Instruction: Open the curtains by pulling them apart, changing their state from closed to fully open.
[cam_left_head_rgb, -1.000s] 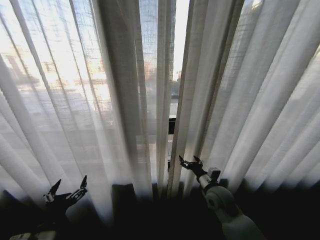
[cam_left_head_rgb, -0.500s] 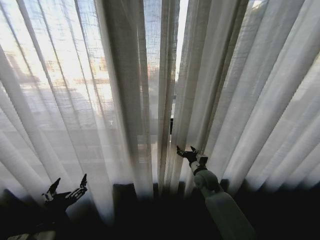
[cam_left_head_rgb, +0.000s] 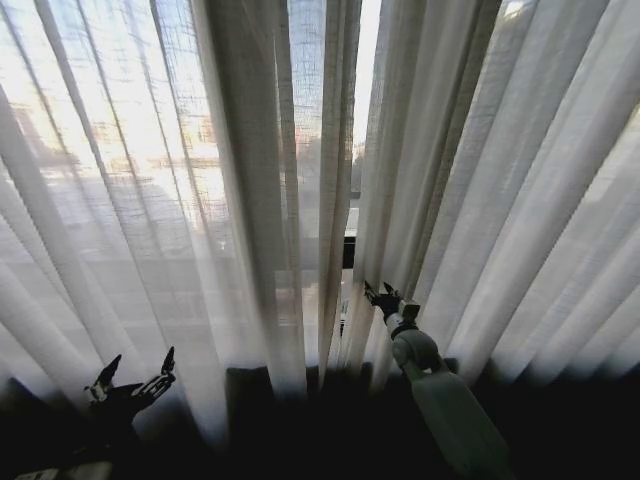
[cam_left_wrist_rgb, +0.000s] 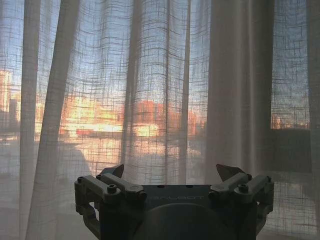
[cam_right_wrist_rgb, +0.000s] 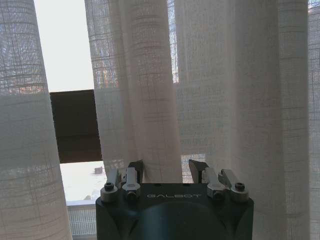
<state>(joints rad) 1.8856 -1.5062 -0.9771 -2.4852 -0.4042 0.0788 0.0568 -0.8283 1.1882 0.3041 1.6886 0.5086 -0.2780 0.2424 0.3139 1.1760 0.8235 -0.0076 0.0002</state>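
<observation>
The curtains hang as two sheer off-white pleated panels, the left panel (cam_left_head_rgb: 150, 200) and the right panel (cam_left_head_rgb: 500, 200), with a narrow gap (cam_left_head_rgb: 350, 215) between them. My right gripper (cam_left_head_rgb: 385, 297) is closing and reaches up to the inner edge of the right panel. In the right wrist view a pleat (cam_right_wrist_rgb: 155, 100) stands just beyond the closing right gripper (cam_right_wrist_rgb: 166, 167). My left gripper (cam_left_head_rgb: 130, 378) hangs open low at the left, in front of the left panel. The left wrist view has the left gripper (cam_left_wrist_rgb: 170, 172) facing that panel's fabric (cam_left_wrist_rgb: 150, 90), apart from it.
A dark window frame bar (cam_right_wrist_rgb: 75, 125) crosses the gap, with bright glass above it. A dark sill or wall (cam_left_head_rgb: 320, 420) runs under the curtain hems. City buildings glow through the fabric.
My right gripper has risen and pushed forward to the right panel's inner edge, then shifted slightly right. The left gripper has stayed where it was.
</observation>
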